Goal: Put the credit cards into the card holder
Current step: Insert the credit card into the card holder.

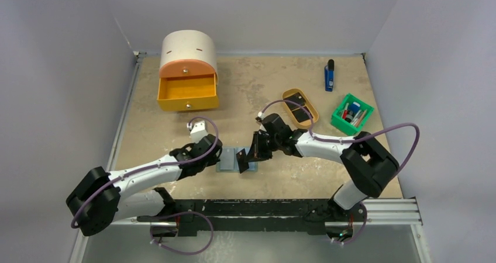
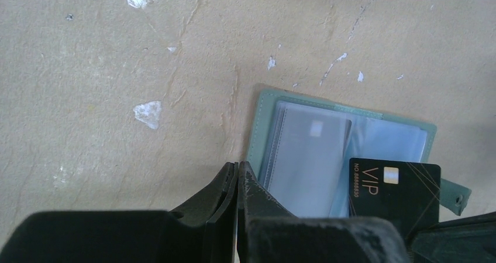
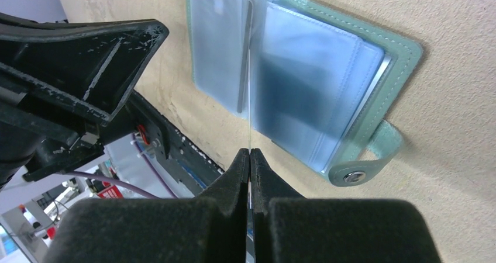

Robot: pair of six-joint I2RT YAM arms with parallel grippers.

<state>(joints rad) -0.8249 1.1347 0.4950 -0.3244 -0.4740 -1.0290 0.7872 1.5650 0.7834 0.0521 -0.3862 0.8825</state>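
Now the small grey-green folding card holder (image 1: 227, 161) lies open toward six o'clock on the tan table (image 1: 292, 175). The right gripper (image 3: 250, 153) pinches a thin black credit card (image 2: 395, 187) over its pale pockets. At its nine o'clock the left gripper (image 2: 238, 165) sits empty, fingers pressed together.

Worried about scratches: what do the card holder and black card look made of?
The card holder: likely faux leather, matte green, stitched rim; its sleeves look like clear soft plastic. The credit card: apparently rigid plastic, matte black with gold print.

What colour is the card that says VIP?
The card is black with gold letters, clearest from the left wrist camera.
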